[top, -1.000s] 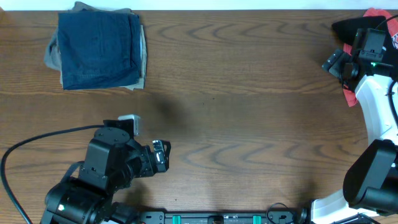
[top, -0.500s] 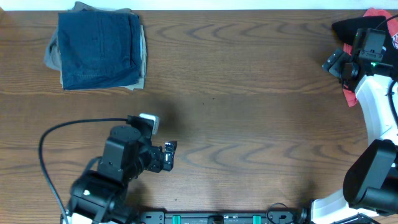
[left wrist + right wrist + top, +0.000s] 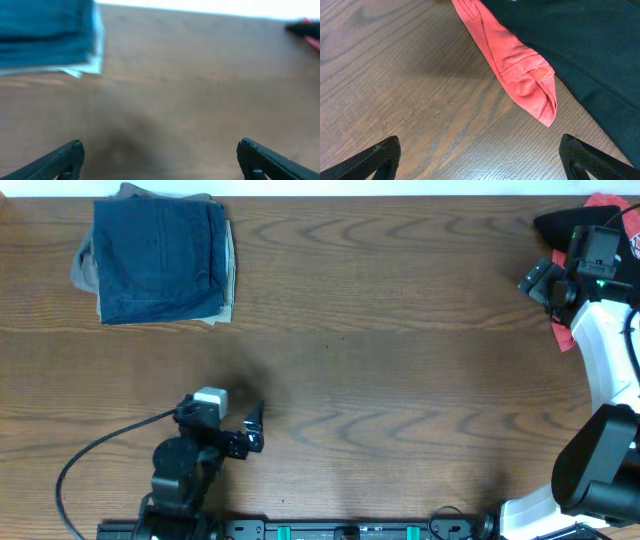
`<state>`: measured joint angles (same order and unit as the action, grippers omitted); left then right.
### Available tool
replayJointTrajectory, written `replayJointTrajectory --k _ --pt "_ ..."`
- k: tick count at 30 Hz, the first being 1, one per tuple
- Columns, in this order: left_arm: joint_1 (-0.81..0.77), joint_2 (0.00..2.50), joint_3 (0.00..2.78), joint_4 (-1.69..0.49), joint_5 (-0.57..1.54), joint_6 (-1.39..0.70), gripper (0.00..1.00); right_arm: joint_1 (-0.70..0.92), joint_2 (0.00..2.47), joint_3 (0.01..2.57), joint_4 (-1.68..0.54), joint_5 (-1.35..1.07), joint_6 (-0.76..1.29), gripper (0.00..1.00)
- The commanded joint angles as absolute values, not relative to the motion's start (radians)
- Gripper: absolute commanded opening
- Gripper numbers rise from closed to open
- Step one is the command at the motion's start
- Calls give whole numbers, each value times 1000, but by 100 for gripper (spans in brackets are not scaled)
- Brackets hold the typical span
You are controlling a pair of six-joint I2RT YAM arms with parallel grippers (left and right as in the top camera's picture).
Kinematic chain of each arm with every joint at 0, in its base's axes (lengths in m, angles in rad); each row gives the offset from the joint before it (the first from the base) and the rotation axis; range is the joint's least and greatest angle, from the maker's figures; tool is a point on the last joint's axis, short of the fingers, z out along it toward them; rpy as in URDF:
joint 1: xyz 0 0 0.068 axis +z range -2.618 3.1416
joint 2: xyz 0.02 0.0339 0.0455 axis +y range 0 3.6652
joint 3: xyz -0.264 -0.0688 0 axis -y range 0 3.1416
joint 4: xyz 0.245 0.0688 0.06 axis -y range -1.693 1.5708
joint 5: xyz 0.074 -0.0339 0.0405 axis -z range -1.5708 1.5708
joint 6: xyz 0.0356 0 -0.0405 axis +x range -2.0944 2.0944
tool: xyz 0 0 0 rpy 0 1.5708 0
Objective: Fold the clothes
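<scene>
Clothes (image 3: 158, 260) — navy shorts, stacked — sit at the table's (image 3: 400, 380) far-left corner, ahead-left of my left gripper (image 3: 160, 148), the nearer one; my right gripper (image 3: 480, 146) is well apart. Both jaws wide, empty.

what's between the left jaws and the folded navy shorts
Only bare wooden table lies between the left jaws and the navy shorts. The overhead view shows it, and the left wrist view agrees.

Wooden table (image 3: 400, 330): stacked clothes (image 3: 160, 260), red cloth (image 3: 515, 65)
</scene>
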<state>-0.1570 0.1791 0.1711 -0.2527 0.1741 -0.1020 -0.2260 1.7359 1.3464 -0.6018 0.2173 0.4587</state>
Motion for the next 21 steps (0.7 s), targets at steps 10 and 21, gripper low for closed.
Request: replayJointTrajectory --k 10,21 --pt "2 26 81 -106 176 -54 98 -226 1726 1357 -599 228 448 99" --pt "6 2 4 31 171 -7 98 -226 1726 1357 -599 228 448 99"
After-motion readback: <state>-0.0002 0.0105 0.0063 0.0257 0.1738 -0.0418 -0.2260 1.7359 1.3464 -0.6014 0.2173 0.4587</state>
